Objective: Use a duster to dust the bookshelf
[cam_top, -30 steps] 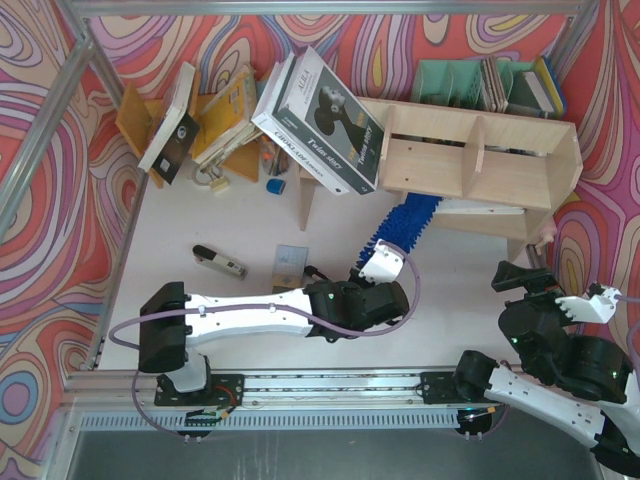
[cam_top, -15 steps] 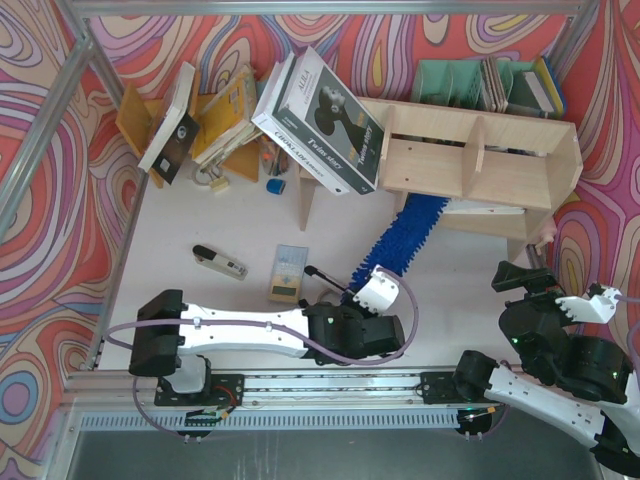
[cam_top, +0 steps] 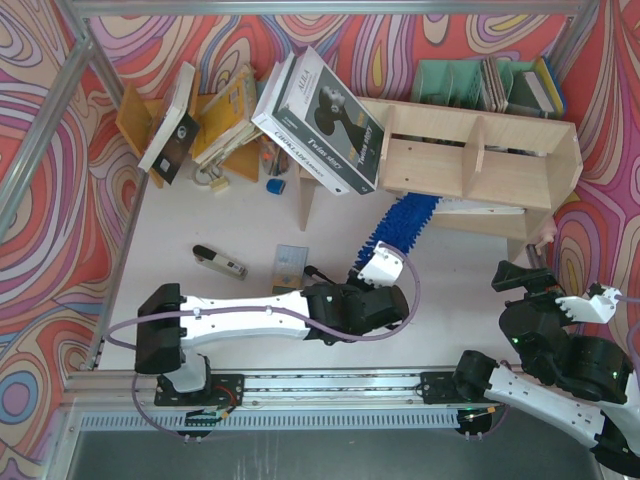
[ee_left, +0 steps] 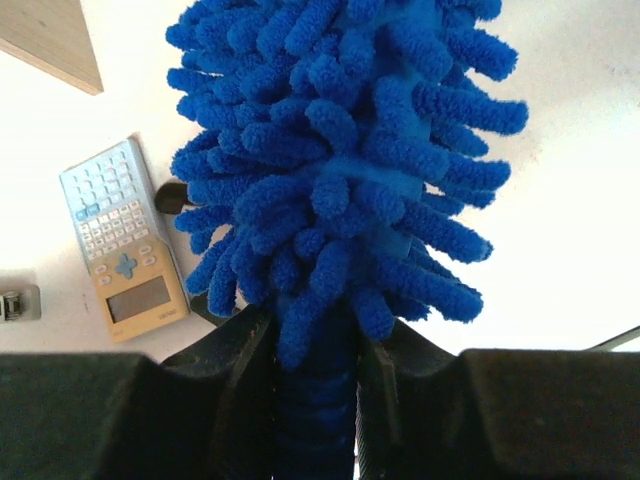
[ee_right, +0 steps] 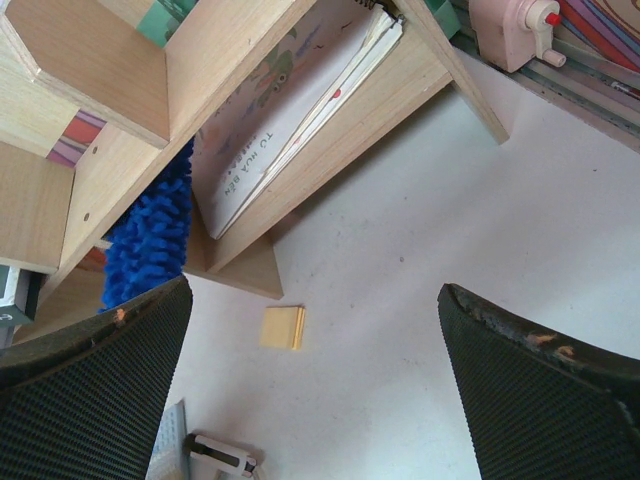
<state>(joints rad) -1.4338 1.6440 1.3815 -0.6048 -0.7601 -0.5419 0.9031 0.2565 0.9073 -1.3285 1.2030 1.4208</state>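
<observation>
While left tool clamps duster, head under bookshelf

The big leaning book seems to read "AILA" and "Twins story"; other print is too small.

Duster is shown in fluffy blue chenille cloth; bookshelf is built of pale matt plywood; surface is finished smooth white.

You see a white worktop boxed in on three sides by walls printed with swirling bands of red, pink, purple, orange and blue. Silver metal frame bars run along the top edge and slant across the left wall. The light is bright and even.
</observation>
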